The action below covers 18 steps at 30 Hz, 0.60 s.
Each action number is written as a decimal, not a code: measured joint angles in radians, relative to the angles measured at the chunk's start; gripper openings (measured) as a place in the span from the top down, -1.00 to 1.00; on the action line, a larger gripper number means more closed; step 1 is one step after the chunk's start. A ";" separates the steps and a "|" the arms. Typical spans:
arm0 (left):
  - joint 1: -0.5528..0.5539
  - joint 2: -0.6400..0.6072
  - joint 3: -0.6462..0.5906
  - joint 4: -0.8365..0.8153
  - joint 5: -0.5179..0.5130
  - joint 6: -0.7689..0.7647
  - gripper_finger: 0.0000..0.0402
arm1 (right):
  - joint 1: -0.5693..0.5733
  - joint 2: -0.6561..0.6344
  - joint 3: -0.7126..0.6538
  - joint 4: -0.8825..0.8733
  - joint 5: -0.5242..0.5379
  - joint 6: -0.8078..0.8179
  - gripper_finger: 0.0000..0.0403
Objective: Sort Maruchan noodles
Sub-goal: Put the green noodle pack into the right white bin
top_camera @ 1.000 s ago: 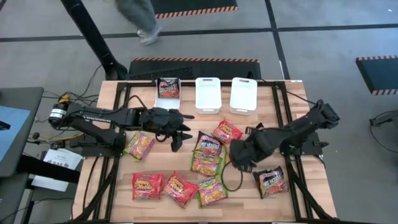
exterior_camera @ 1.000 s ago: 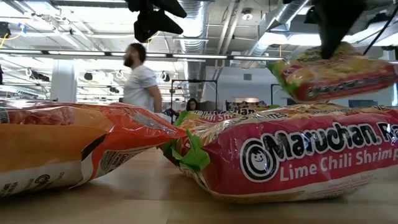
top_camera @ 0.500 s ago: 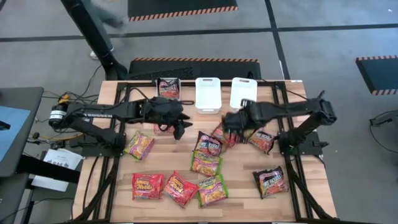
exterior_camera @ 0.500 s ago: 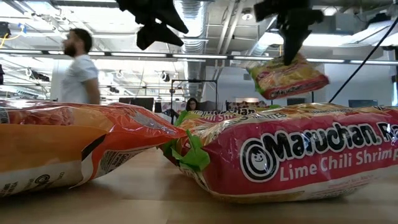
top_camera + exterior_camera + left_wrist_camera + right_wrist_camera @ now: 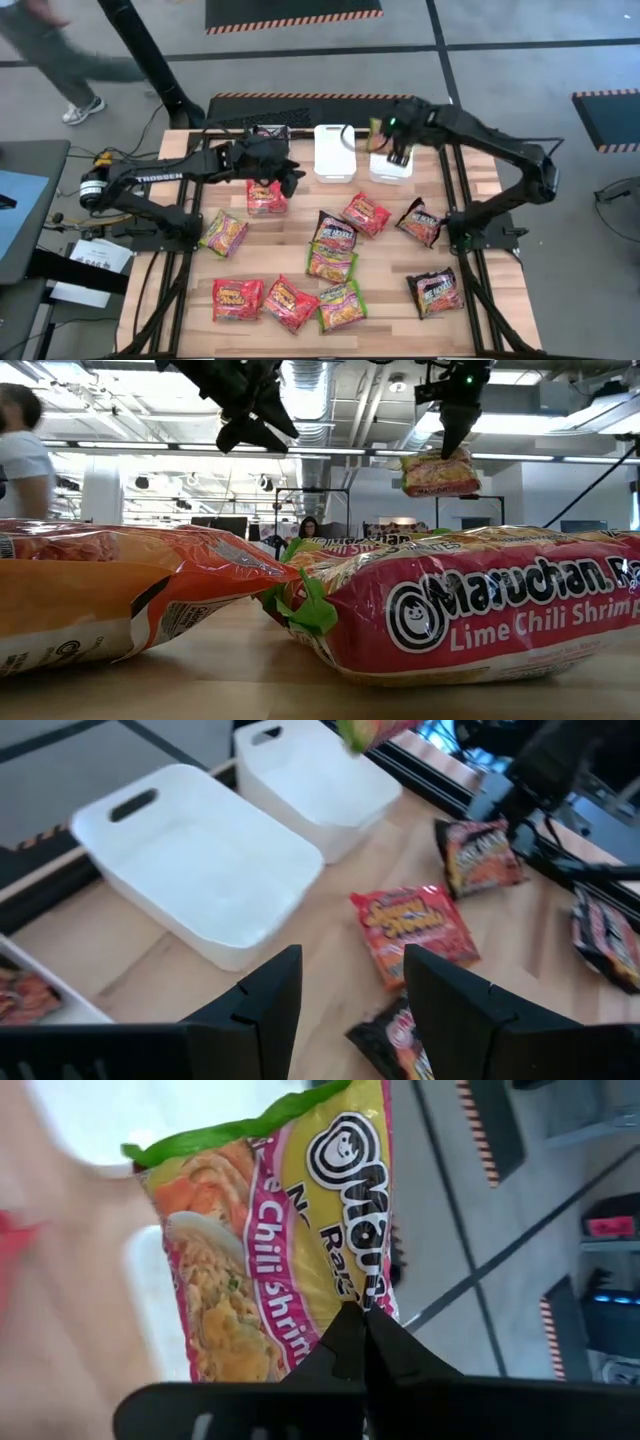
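Note:
Maruchan noodle packets lie flat on the wooden table [image 5: 480, 200], red ones [image 5: 238, 298] and green ones [image 5: 342, 307] near the front and dark ones [image 5: 435, 292] to the right. My right gripper [image 5: 388, 140] is shut on a green and yellow packet [image 5: 280, 1230] above the right white bin [image 5: 392, 165]. My left gripper [image 5: 350, 990] hangs open and bare above a red packet [image 5: 265, 196], near the left bin [image 5: 268, 150], which holds a dark packet. My right gripper pinches one short end [image 5: 352, 1295] of the green packet between its two fingers, near one corner. The fingers come from above, slanting down. The packet hangs tilted below them [image 5: 440, 472], lifted clear of table and bin.
A third white bin [image 5: 333, 152] stands between the other two at the far edge. More packets [image 5: 337, 232] lie in the table's middle. Black frame rails [image 5: 455, 180] run along the table's sides. A person [image 5: 60, 50] walks on the floor beyond the far left corner.
My right gripper has risen from the table's middle and swung toward the far edge, carrying the green packet until it hangs over the right bin. My left gripper has swung toward the far edge, staying open. The person has walked off to the left.

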 joint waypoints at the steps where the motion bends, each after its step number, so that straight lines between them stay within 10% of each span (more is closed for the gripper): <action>1: 0.010 0.000 0.000 0.000 0.000 0.000 0.19 | -0.026 -0.006 0.000 0.019 0.000 -0.024 0.98; 18: 0.120 0.000 0.000 0.001 0.000 0.000 0.19 | -0.279 -0.008 -0.203 0.354 -0.059 -0.229 0.98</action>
